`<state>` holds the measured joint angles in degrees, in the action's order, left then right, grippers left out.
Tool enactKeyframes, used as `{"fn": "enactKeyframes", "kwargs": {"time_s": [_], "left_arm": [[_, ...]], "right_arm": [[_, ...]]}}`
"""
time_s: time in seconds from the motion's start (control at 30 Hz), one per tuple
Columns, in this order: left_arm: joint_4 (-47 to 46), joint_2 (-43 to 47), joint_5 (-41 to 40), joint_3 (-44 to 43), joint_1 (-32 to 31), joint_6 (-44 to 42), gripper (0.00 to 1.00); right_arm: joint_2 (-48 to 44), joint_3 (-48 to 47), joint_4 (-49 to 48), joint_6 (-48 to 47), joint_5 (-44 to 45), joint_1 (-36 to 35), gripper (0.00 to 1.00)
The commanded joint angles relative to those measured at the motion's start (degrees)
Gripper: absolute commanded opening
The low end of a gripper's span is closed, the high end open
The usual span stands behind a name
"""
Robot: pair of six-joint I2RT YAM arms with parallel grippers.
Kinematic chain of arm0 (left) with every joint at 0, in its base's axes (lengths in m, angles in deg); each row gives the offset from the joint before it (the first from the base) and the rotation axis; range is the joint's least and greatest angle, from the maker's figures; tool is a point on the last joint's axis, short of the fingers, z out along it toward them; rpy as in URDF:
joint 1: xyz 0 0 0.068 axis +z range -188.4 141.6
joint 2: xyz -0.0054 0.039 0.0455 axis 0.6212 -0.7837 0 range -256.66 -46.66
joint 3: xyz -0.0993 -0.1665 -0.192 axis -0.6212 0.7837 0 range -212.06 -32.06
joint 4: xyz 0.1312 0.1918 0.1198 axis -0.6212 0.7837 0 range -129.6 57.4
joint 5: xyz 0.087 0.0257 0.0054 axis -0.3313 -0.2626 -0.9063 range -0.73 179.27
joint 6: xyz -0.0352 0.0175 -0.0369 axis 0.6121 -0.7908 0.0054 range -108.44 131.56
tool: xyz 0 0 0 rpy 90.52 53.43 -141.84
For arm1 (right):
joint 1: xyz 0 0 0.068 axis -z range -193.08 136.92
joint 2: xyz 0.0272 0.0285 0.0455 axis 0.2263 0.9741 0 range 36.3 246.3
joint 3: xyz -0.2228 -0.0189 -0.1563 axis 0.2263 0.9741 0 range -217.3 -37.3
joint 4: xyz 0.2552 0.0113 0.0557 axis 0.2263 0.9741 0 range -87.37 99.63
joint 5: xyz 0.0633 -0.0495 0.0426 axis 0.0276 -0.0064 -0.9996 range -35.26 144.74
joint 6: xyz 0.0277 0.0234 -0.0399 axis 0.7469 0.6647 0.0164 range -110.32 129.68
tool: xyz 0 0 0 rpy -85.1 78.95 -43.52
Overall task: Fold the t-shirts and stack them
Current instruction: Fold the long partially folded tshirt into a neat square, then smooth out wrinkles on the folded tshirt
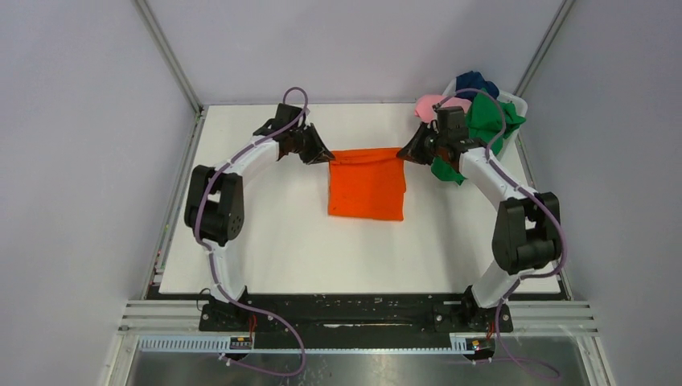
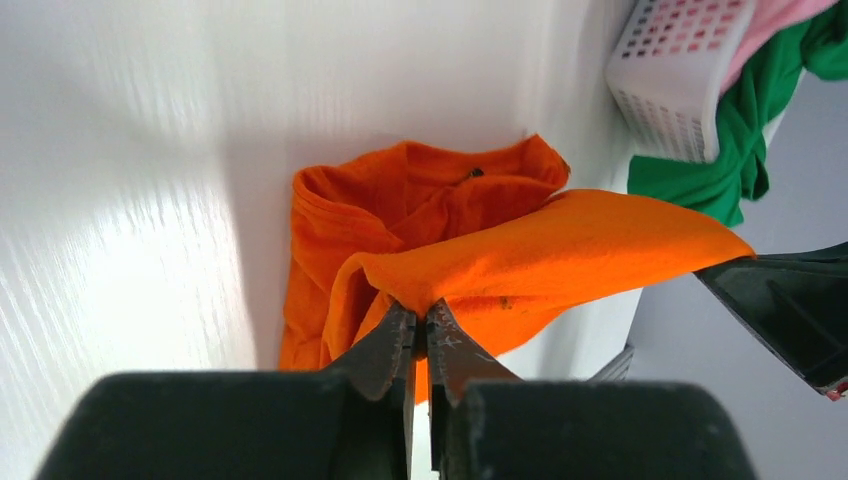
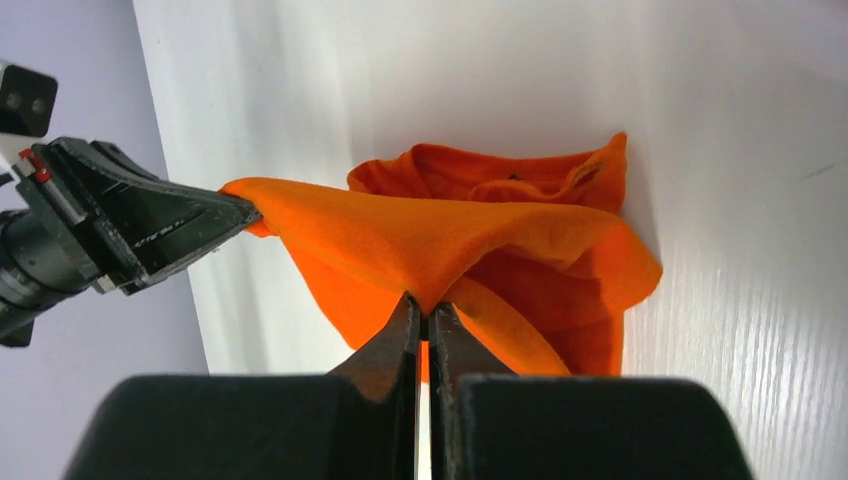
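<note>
The bright orange t-shirt (image 1: 366, 183) lies partly folded in the middle of the white table, its far edge lifted and stretched between both grippers. My left gripper (image 1: 326, 155) is shut on the shirt's far left corner (image 2: 420, 300). My right gripper (image 1: 408, 151) is shut on the far right corner (image 3: 425, 300). The collar end (image 3: 500, 175) rests on the table below the lifted layer. The green t-shirt (image 1: 486, 121), pink t-shirt (image 1: 429, 104) and dark blue t-shirt (image 1: 474, 82) sit piled in the basket at the far right.
The white plastic basket (image 2: 675, 75) stands at the table's far right corner, with green cloth (image 1: 446, 170) hanging over its side beside my right arm. Grey walls enclose the table on three sides. Bare table surface (image 1: 281, 249) lies in front of the orange shirt.
</note>
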<state>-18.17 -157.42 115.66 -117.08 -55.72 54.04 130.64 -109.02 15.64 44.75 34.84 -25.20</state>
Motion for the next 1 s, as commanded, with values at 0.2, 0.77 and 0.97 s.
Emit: {"fn": "enactKeyframes", "kwargs": {"time_s": [0.2,0.77,0.97], "left_arm": [[2.34,-13.37,-8.03,-19.05,1.35,1.92,0.7],[-3.89,-4.87,-3.43,-6.23,-7.01,2.29,0.99],[-6.08,-4.87,-2.7,2.65,-7.94,4.33,0.99]], "right_arm": [[22.64,-22.41,0.07,3.89,-2.84,3.23,0.34],[10.78,-5.25,-3.02,-0.58,-5.36,-2.11,0.99],[16.45,-4.7,-1.96,-0.24,-1.81,-2.83,0.99]]}}
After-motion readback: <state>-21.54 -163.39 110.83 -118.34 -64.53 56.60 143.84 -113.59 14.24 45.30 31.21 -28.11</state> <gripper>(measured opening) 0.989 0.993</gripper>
